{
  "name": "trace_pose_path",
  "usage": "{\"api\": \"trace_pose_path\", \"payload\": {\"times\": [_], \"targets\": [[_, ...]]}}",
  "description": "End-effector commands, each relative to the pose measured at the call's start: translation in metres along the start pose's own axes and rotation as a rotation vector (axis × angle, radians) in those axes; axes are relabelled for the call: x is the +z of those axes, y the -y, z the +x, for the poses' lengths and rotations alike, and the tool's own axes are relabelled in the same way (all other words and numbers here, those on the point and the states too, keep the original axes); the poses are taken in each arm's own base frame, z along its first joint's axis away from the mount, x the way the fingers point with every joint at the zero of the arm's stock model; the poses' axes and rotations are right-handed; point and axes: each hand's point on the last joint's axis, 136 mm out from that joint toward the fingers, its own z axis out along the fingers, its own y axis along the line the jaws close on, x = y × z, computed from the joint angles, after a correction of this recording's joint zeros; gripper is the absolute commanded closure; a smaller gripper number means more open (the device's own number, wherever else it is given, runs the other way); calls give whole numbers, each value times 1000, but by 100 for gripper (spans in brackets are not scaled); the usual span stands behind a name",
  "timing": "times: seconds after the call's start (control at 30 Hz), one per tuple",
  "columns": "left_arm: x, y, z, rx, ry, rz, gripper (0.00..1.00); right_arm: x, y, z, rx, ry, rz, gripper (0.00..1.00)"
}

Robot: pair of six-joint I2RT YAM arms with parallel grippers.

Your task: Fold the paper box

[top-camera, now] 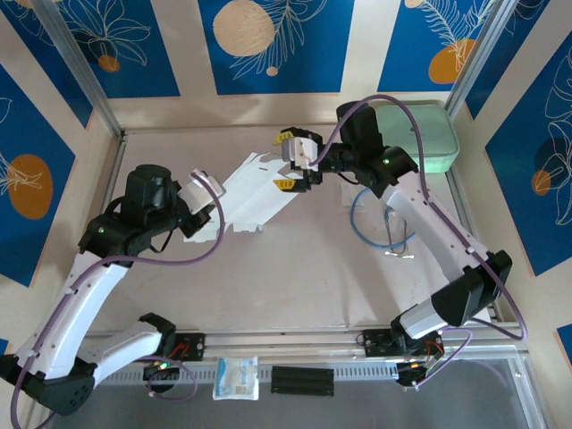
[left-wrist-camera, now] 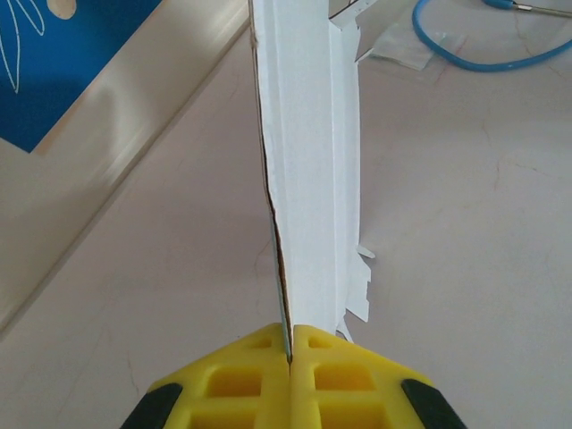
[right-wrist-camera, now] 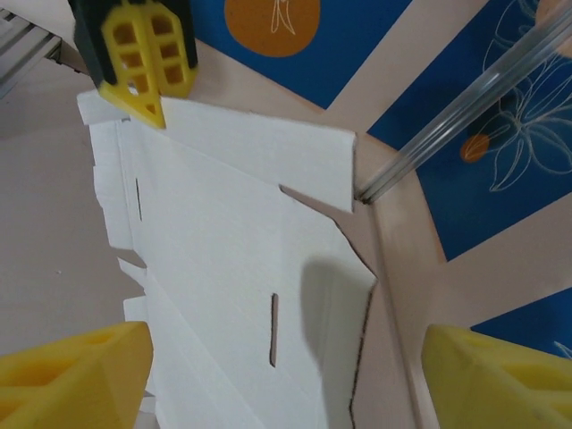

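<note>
Paper box point(top-camera: 253, 198): flat creased sheet, held above desk point(top-camera: 304, 268), centre-left. Left end effector point(left-wrist-camera: 290, 347) clamped on its near edge; right end effector point(top-camera: 290, 162) wide, straddling far flap. Likely light, floppy, tearable; grip beside creases.

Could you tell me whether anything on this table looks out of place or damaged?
Nothing looks damaged. The whitish flat creased card sheet looks intact, pinched at one edge by the yellow fingers of the left gripper. The one stray item is a blue stethoscope lying on the table.
</note>
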Motion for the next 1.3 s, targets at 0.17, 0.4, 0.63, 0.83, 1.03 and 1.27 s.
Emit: {"api": "trace_pose_path", "payload": {"times": [0.17,0.4,0.63,0.83,1.03,1.27], "targets": [[-5,8,-11,65,33,33,100,10,-1,0,84,20,-69,60],[-12,-6,-30,0,106,-40,95,13,12,-6,179,4,-31,89],[-43,-41,-60,-364,158,-148,31,-6,38,-27,470,44,90,91],[-70,-78,-51,-606,62,-279,27,-29,43,-20,817,79,98,96],[-52,-83,-20,-732,-106,-182,23,-38,26,38,1057,63,34,97],[16,-69,18,-804,-197,47,15,-30,7,110,1115,5,30,98]]}}
